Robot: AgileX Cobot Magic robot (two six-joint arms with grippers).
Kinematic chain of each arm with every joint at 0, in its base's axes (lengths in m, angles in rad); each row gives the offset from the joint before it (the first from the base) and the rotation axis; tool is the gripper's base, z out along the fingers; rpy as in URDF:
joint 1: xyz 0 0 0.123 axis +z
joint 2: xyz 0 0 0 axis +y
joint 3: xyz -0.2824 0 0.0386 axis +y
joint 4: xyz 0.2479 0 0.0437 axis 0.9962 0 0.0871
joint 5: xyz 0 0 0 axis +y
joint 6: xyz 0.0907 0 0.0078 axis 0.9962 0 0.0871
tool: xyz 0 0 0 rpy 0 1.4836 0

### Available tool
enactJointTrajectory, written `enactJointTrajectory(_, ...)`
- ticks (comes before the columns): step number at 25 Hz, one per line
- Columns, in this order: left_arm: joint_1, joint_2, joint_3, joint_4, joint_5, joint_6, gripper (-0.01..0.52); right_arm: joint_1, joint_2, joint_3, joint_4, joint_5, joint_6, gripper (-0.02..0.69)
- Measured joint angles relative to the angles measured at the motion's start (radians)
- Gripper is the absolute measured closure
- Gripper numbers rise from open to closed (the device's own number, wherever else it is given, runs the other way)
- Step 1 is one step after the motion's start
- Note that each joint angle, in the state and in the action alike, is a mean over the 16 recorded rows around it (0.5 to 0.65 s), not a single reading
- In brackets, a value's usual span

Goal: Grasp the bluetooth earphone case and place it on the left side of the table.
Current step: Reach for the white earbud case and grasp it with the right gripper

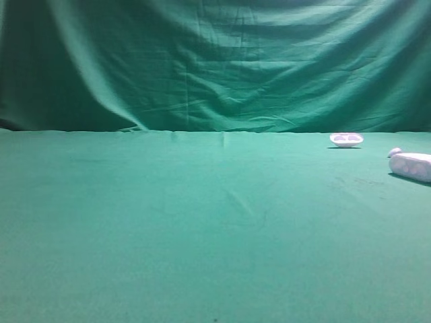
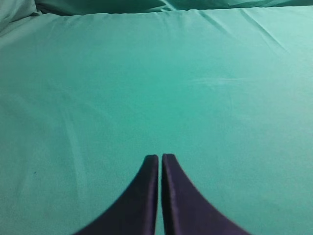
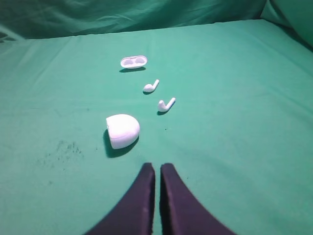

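Observation:
The bluetooth earphone case is a white rounded oblong with faint grey spots, lying at the far right edge of the green table. In the right wrist view the case lies just ahead and a little left of my right gripper, which is shut with nothing between its dark fingers and does not touch the case. My left gripper is also shut and empty, over bare green cloth. Neither gripper shows in the exterior high view.
A shallow white tray with two hollows sits at the back right, seen beyond the case as the tray. Two white earbuds lie between tray and case. A small white lump rests beside the case.

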Motion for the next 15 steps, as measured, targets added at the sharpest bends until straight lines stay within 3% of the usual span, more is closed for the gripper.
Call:
enactJointTrajectory(7, 0.000, 0.000, 0.000, 0.000, 0.000, 0.000, 0.514, 0.000, 0.000, 0.000, -0.021, -0.062, -0.008, 0.665)
enactJointTrajectory(15, 0.000, 0.000, 0.000, 0.000, 0.000, 0.000, 0.514, 0.000, 0.003, -0.005, -0.046, -0.336, -0.017, 0.665)
